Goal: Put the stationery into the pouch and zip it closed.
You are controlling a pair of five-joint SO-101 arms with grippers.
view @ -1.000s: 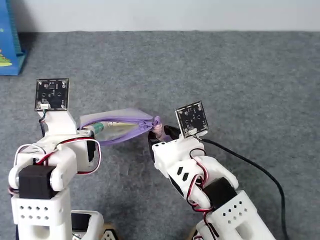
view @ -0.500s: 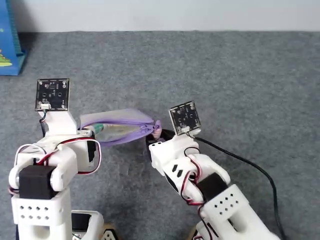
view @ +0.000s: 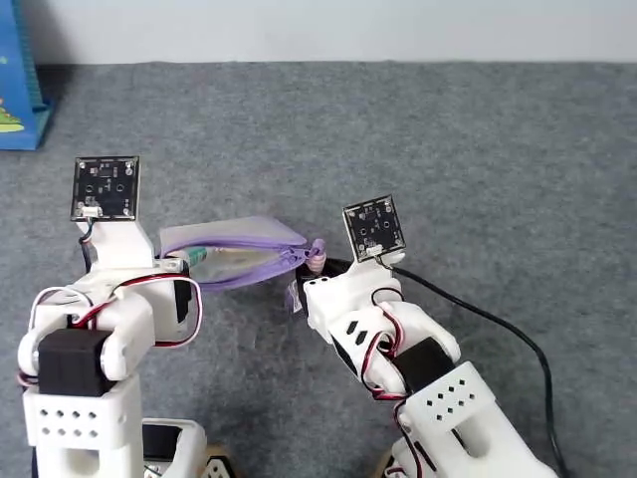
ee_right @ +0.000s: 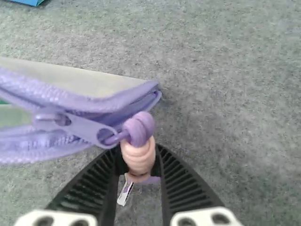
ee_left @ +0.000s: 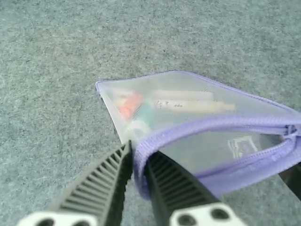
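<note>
On grey carpet [view: 478,149], right pincer [ee_right: 137,157] pinches zipper charm [ee_right: 136,146] of pouch [ee_right: 70,87].

Bright, even light (soft, diffuse) leaves faint shadows on the table [view: 478,149].

Pale and orange stationery pieces [ee_left: 188,104] blurred inside the translucent purple-zipped plastic pouch [ee_left: 202,146], pouch's far end cut off, blue box [view: 15,100] cropped at the high view's edge

The high view looks steeply down over the table [view: 478,149]. Wrist cameras look closely past the left gripper [ee_left: 135,153] and right gripper [ee_right: 136,153]. All three views share the pouch [view: 234,235].
</note>
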